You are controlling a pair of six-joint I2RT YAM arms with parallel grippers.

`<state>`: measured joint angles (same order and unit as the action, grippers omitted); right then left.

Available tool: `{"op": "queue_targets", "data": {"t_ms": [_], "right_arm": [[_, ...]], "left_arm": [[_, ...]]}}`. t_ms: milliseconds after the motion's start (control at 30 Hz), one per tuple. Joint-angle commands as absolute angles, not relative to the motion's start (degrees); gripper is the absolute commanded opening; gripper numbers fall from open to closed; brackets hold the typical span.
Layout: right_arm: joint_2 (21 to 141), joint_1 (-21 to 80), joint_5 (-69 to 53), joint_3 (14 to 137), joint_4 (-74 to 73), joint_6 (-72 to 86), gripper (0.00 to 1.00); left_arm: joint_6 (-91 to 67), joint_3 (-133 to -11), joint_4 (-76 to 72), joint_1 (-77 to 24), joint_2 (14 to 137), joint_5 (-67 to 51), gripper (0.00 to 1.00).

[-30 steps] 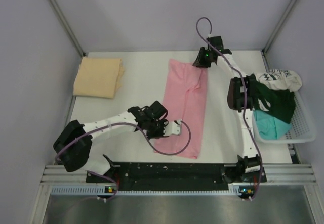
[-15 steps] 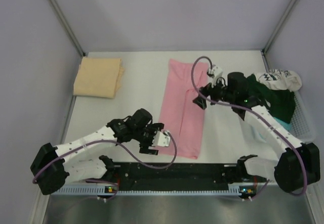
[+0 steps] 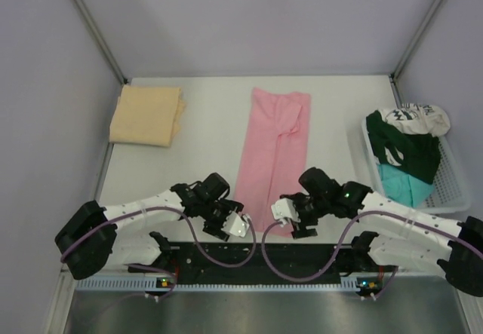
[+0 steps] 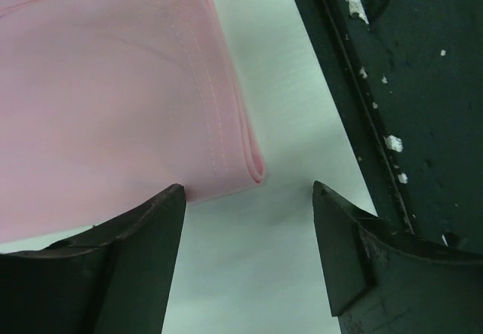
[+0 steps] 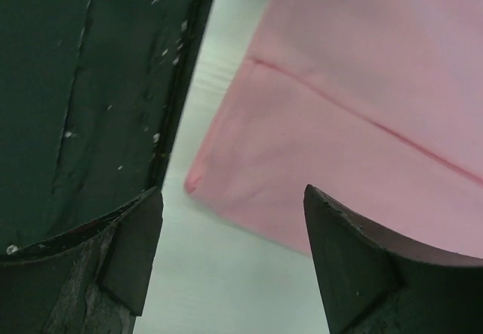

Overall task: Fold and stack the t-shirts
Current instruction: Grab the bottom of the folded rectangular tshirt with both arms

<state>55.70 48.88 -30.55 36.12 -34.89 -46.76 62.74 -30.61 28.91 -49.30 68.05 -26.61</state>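
Observation:
A light pink t-shirt (image 3: pixel 273 153) lies folded into a long strip down the middle of the table. My left gripper (image 3: pixel 237 227) is open and empty at the strip's near left corner (image 4: pixel 253 164). My right gripper (image 3: pixel 284 213) is open and empty at the near right corner (image 5: pixel 198 179). Both hover just off the pink hem, touching nothing. A tan-beige t-shirt (image 3: pixel 147 114) lies folded at the far left. Dark green (image 3: pixel 407 149), teal (image 3: pixel 400 183) and white printed (image 3: pixel 415 115) t-shirts sit bunched in a basket at the right.
The white basket (image 3: pixel 453 191) stands at the table's right edge. The black mounting rail (image 3: pixel 249 255) runs along the near edge just behind both grippers; it also shows in the left wrist view (image 4: pixel 392 85) and the right wrist view (image 5: pixel 90 85). Grey walls enclose the table.
My right arm swung from the pink shirt's far end down to its near right corner. My left gripper shifted slightly toward the near left corner. The pink shirt lies uncovered.

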Motion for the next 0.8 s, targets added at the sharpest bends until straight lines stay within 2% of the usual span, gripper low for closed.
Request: {"op": "queue_targets", "data": {"t_ms": [0,167,433,500,600,633,667,767], "right_arm": [[58.71,55.10,-24.97,31.57,-37.63,-53.44,0.71],[61.08,59.58,-21.19,27.52,-29.89,-52.74,0.51],[65.74,62.23,-19.25,28.04,-26.37,-50.80,0.49],[66.00,62.23,-19.34,28.04,-26.10,-50.63,0.42],[66.18,62.14,-19.34,28.65,-26.02,-49.84,0.22],[66.09,62.23,-19.07,29.26,-26.10,-49.05,0.09],[65.66,62.14,-18.20,29.88,-26.10,-46.95,0.00],[63.38,59.87,-17.40,31.90,-25.84,-42.46,0.00]], "left_arm": [[62.23,-31.81,24.79,-50.10,71.53,-25.58,0.69],[62.84,-31.20,24.96,-51.41,73.56,-25.40,0.53],[61.52,-30.85,26.19,-52.38,73.74,-27.42,0.16],[61.35,-30.59,26.10,-52.38,73.13,-28.30,0.03],[60.12,-31.55,26.80,-52.38,72.25,-29.18,0.00],[59.07,-32.25,26.89,-52.30,71.99,-29.09,0.00],[57.84,-33.21,27.16,-52.21,71.55,-27.87,0.00],[53.97,-36.90,28.29,-50.81,71.02,-26.28,0.00]]}}
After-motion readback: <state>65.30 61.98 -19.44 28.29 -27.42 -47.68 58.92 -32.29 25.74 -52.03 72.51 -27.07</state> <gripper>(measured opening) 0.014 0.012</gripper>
